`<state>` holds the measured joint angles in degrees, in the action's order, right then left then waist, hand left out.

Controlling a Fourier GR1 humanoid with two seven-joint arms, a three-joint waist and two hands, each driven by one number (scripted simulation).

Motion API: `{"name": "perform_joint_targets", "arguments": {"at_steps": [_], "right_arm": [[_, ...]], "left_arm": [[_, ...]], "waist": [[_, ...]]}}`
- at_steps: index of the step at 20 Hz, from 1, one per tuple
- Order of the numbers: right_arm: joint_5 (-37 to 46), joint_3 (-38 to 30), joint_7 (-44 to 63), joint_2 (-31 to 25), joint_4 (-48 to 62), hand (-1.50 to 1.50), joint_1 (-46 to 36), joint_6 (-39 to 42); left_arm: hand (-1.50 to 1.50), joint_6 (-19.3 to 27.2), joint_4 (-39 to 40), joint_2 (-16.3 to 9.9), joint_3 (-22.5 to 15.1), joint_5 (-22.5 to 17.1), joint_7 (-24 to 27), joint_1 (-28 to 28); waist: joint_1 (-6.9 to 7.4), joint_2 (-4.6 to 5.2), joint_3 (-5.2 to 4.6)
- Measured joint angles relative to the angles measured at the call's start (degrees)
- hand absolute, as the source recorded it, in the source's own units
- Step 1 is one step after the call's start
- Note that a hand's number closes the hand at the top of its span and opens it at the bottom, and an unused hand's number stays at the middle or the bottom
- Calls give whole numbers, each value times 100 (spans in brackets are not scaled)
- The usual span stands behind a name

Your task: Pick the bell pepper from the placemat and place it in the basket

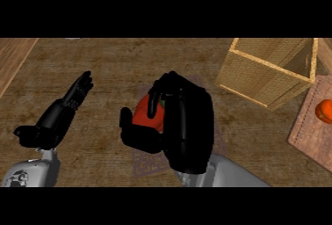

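Brown wood made up the counter (103, 57), and it looked rough and streaky. At the far left edge of the frame ran a paler strip of wood.

Low on the left, the left hand (65, 110) was black and long. Its fingers were straight and pointed up toward the top of the frame. It held nothing. Its grey forearm was cut off at the bottom.

In the middle was the right hand (178, 127), big and black. Its fingers and thumb were curled around the bell pepper (144, 112). The pepper was red and smooth, and only a small part showed between the thumb and the fingers. The hand hid the rest.

Under that hand lay the placemat (148, 165), dull purple with a small square pattern. Most of it was hidden.

At the upper right stood the basket (259, 77), a woven tan box with an open top.

At the right edge lay a reddish board (311, 132), cut off by the frame. An orange round thing (324, 110) sat on it, hard to make out.
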<state>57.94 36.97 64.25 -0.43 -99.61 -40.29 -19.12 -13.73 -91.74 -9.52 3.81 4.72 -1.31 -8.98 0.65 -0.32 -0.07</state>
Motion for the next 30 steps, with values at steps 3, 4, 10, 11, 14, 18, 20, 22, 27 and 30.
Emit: {"name": "perform_joint_targets", "arguments": {"at_steps": [3,4,10,11,14,18,20,22,27,30], "right_arm": [[113,-416,102,0,15,150,-299,250],[182,-506,94,0,173,150,-390,285],[238,-1346,29,4,739,150,-1026,544],[301,-1439,12,5,827,150,-1078,549],[377,-1973,-116,-25,1246,150,-1382,581],[499,-2682,-354,-173,1889,150,-1781,430],[485,-3028,-538,-312,2165,150,-1876,257],[450,-3369,-694,-512,2361,150,-1982,106],[333,-3917,-945,-836,2808,150,-2036,-145],[138,-4208,-1191,-1063,3076,150,-2012,-218]], "left_arm": [[0,-48,-8,-51,64,-70,-78,-84],[0,-70,-45,-65,69,-85,-89,-60],[0,-44,-1,-52,83,-71,-151,-166],[0,-55,30,-62,95,-71,-104,-165],[0,-23,39,-25,58,-20,-65,-157],[0,-12,84,0,36,27,54,-94],[0,-3,-41,32,2,11,-84,-112],[0,-20,40,-1,47,9,12,-102],[0,21,-62,50,3,47,-63,-59],[0,-5,74,50,32,23,-2,-139]], "waist": [[-34,3,1],[-26,5,1],[-28,22,2],[-30,24,3],[-24,32,3],[0,47,3],[13,49,4],[7,54,5],[-6,45,6],[-19,48,7]]}}
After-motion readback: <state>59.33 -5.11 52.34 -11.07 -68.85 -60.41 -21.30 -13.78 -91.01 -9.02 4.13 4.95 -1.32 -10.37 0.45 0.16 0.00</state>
